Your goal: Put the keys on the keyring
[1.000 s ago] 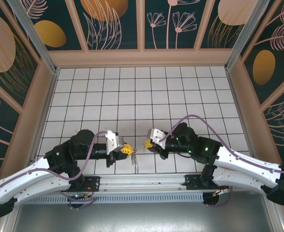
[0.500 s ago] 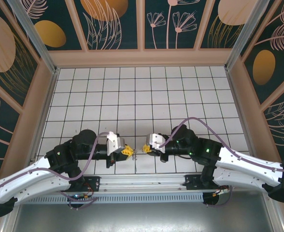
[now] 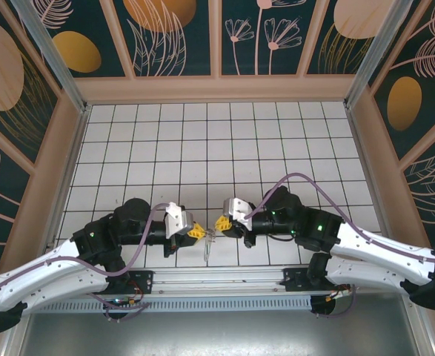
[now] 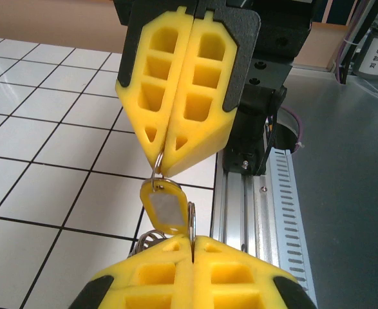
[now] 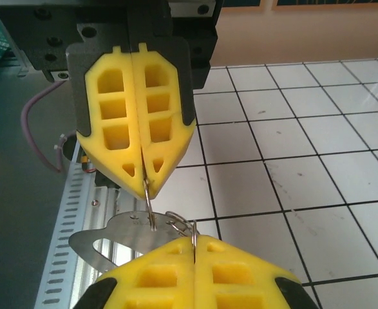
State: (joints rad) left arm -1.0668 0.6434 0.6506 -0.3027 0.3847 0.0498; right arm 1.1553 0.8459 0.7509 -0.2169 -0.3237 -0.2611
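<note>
Above the white tiled table, beside the ribbed aluminium rail, the left gripper and right gripper meet tip to tip, both clamped on the thin wire keyring. A yellow-rimmed oval tag dangles between them. The flat silvery key hangs crosswise, bow railward. The right gripper has edged nearer the left since a second ago.

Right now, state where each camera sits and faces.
Top external: above, behind the arms, looking down at the table; both arms show.
Left wrist: on the left gripper, facing the right gripper; own fingers at bottom.
Right wrist: on the right gripper, facing the left; own fingers at bottom.
Wrist views share the keyring, pinched by both.
</note>
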